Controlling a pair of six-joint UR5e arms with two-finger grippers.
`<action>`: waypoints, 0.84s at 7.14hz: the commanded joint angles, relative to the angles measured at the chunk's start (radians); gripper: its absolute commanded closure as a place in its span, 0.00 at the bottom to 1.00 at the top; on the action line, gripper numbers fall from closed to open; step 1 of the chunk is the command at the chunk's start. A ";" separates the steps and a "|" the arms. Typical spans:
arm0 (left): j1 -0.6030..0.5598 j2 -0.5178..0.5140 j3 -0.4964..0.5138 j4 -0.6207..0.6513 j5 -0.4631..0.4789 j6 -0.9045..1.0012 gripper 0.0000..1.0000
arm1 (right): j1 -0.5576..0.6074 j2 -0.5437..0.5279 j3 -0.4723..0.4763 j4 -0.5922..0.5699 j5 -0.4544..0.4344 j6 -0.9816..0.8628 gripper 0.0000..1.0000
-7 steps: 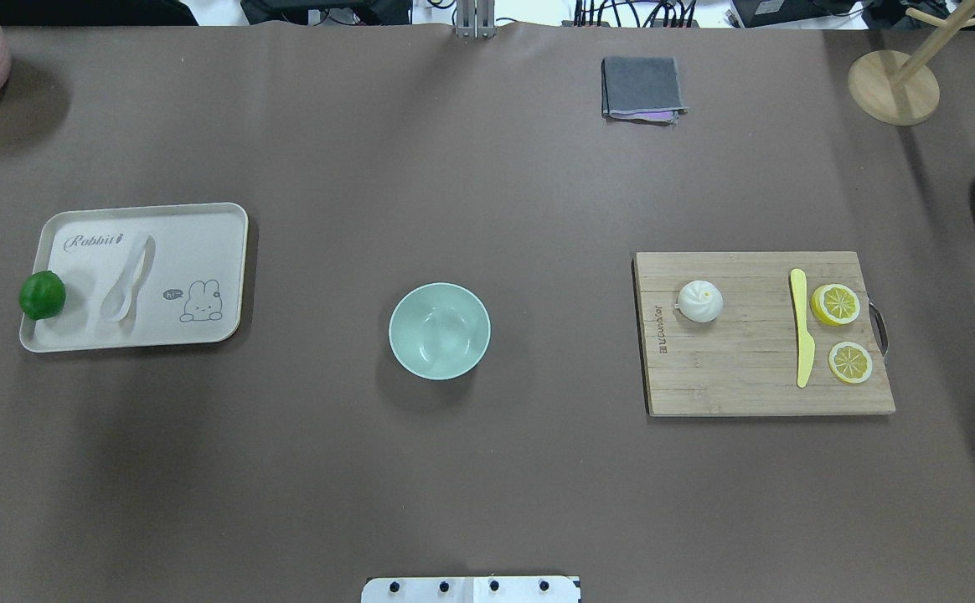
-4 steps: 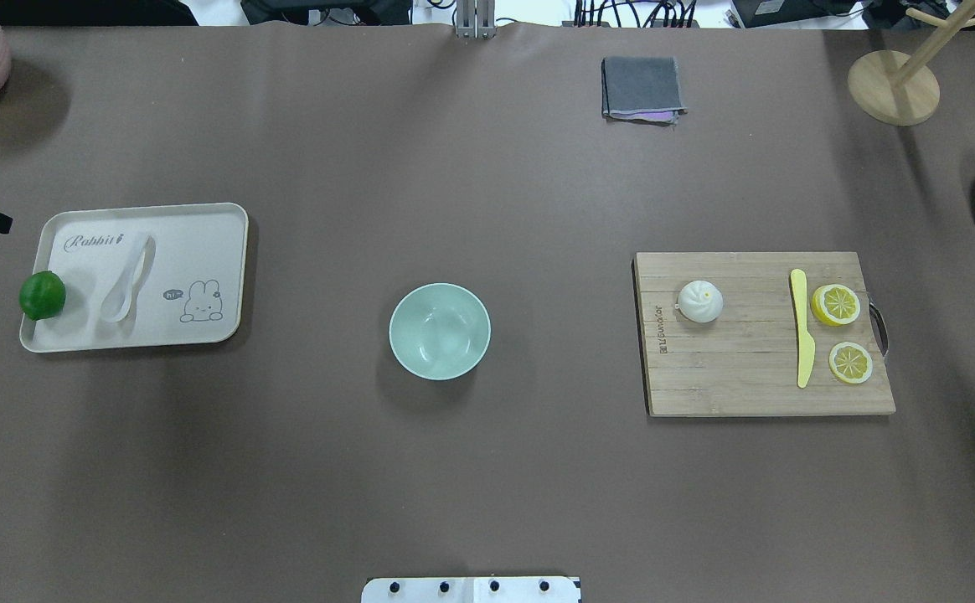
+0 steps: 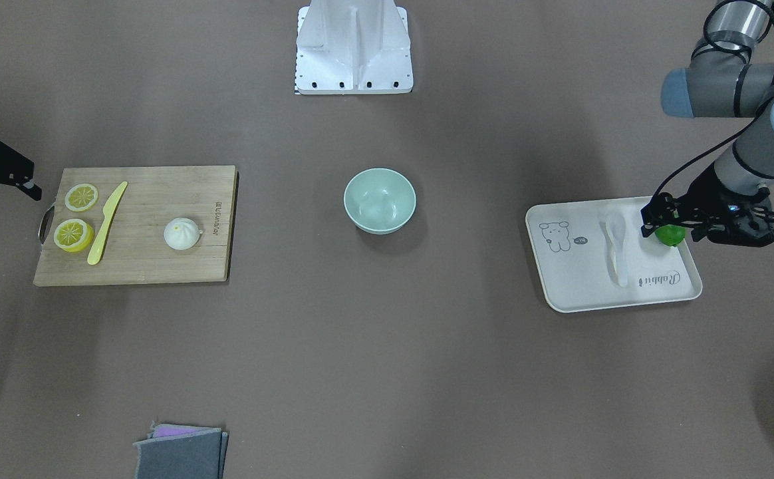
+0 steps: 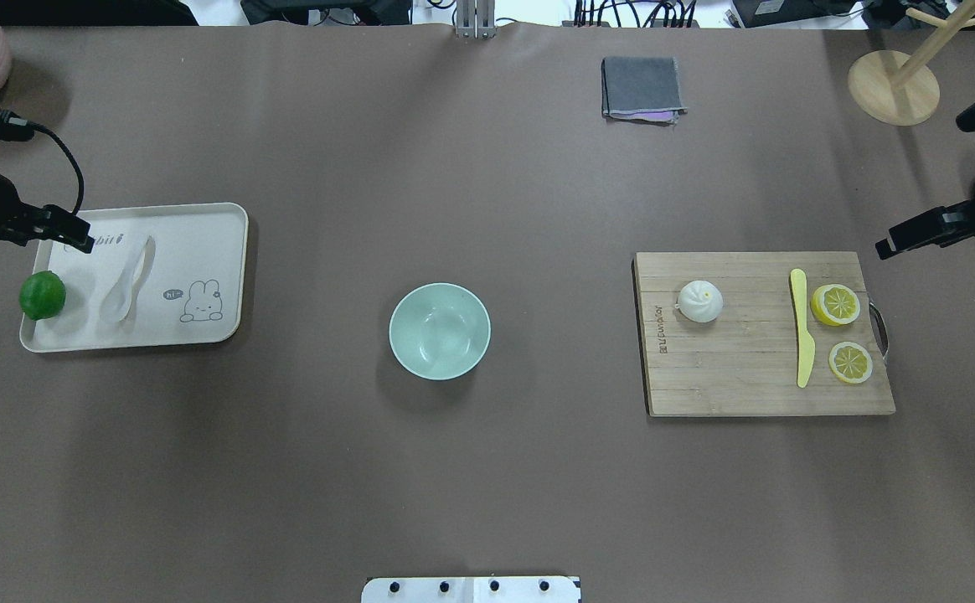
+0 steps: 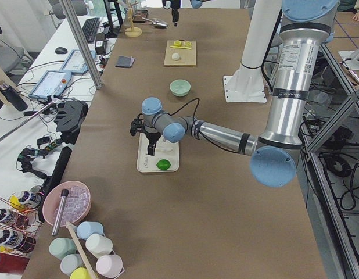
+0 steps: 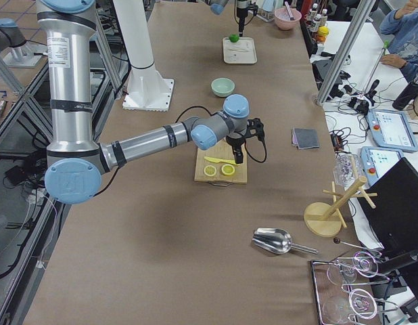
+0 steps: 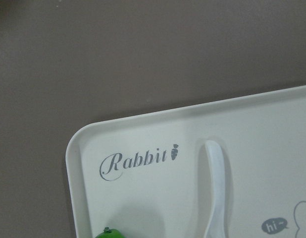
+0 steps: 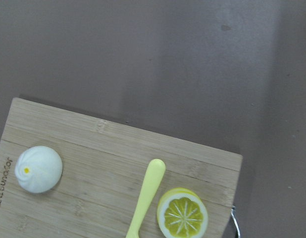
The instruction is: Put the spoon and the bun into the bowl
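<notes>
Seen from above, both arms have just entered: the left gripper [image 4: 77,242] over the tray [image 4: 203,243] corner near the spoon [image 4: 123,283], the right gripper [image 4: 888,248] upper right of the board [image 4: 747,377] holding the bun [image 4: 699,301], whether either is clenched I cannot tell, and the central bowl [image 4: 440,331] awaits both.

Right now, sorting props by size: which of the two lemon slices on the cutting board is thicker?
The lemon slice level with the bun, farther from the robot, showing a tall rind; the other slice is thin.

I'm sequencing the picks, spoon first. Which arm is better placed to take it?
Left. The left gripper hovers over the tray corner, close to the spoon. The right gripper sits far across the table beside the cutting board, nearer the bun.
</notes>
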State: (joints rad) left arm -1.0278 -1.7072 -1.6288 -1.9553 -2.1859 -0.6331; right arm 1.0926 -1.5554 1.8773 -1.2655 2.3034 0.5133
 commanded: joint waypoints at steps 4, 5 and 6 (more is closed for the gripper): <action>0.107 -0.098 0.102 -0.002 0.011 0.007 0.25 | -0.134 0.060 -0.001 0.002 -0.053 0.060 0.01; 0.115 -0.100 0.115 -0.001 0.017 0.007 0.32 | -0.145 0.063 -0.001 0.002 -0.055 0.060 0.01; 0.117 -0.107 0.127 -0.001 0.061 0.009 0.43 | -0.145 0.069 -0.001 0.000 -0.055 0.060 0.01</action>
State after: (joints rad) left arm -0.9167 -1.8065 -1.5166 -1.9565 -2.1605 -0.6259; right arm 0.9532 -1.4929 1.8763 -1.2643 2.2497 0.5738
